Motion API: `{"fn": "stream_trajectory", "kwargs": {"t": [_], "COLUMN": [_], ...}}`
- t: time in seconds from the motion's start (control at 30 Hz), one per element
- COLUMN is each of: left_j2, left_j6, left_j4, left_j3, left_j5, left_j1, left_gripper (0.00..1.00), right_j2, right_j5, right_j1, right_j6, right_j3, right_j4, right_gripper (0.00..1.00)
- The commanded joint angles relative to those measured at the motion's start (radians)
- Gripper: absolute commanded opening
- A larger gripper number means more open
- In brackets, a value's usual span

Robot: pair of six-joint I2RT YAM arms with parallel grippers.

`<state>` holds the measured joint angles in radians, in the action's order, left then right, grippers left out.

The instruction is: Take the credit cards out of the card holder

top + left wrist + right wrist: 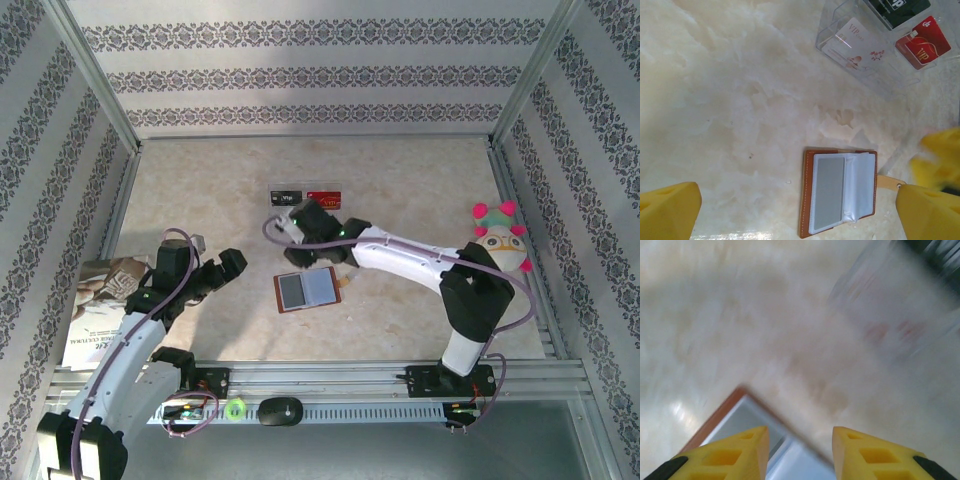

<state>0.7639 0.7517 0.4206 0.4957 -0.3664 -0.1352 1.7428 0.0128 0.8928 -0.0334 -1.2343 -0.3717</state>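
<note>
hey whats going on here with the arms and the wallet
Two robot arms are taking cards out of a brown wallet, which lies open on the table. A red card and a black card already sit in a clear tray further back. The right tool moves fast near the wallet's back edge, well above the table, jaws apart and empty. The left tool waits wide open to the wallet's left, holding nothing.
</note>
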Motion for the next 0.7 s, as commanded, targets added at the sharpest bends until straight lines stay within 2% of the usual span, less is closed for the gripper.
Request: {"fn": "stream_trajectory", "kwargs": {"t": [0.0, 0.27, 0.67], "left_j2": [-0.003, 0.0, 0.0], "left_j6": [0.031, 0.052, 0.045], "left_j4": [-0.072, -0.112, -0.129], "left_j3": [-0.034, -0.081, -0.095], "left_j5": [-0.025, -0.055, -0.093], "left_j1": [0.016, 0.016, 0.016], "left_gripper": [1.0, 1.0, 1.0], "right_j2": [0.004, 0.081, 0.164], "right_j5": [0.037, -0.037, -0.084], "right_j1": [0.06, 0.157, 0.154], "right_j6": [-0.109, -0.104, -0.109], "right_j3": [0.064, 0.034, -0.002], "right_j4": [-0.056, -0.055, -0.069], "right_gripper": [0.39, 0.4, 0.4]}}
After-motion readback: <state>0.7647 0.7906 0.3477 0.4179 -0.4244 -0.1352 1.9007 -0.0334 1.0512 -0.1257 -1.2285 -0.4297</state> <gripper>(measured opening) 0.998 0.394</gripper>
